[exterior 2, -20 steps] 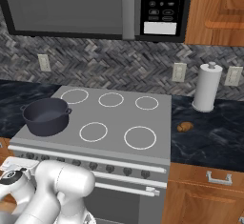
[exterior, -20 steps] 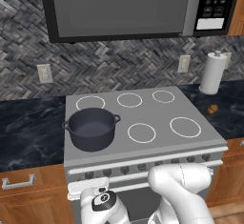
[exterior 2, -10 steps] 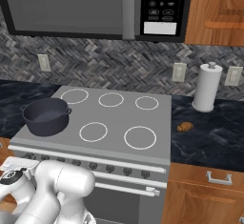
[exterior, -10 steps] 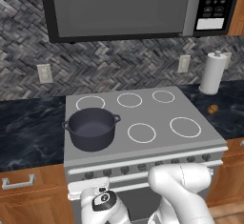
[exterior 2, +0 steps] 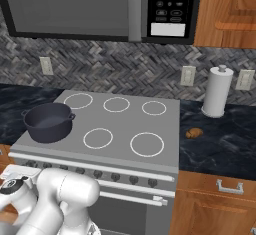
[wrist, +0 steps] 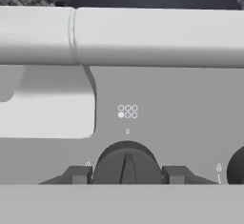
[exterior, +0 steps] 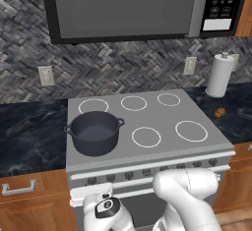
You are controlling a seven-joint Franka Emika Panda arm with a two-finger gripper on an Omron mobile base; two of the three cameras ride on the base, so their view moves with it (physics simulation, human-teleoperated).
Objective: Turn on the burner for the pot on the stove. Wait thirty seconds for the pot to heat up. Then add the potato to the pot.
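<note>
The dark grey pot [exterior: 94,131] [exterior 2: 48,121] stands on the front left ring of the grey stove [exterior: 162,114] [exterior 2: 125,121]. The small orange-brown potato [exterior: 219,112] [exterior 2: 194,133] lies on the dark counter to the right of the stove. In the hand view, my gripper [wrist: 127,175] is at the stove's front panel, with one fingertip on each side of a dark round knob [wrist: 127,163] and shut on it. Above that knob is a dot mark [wrist: 127,111] with its lower left dot filled. My white hand [exterior: 101,203] sits low at the left end of the knob row.
A tall white paper towel roll [exterior: 219,75] [exterior 2: 216,91] stands on the counter behind the potato. A microwave [exterior: 133,9] hangs above the stove. Another dark knob [wrist: 237,168] is just to the right of the held one. Wooden cabinets [exterior 2: 215,214] flank the stove.
</note>
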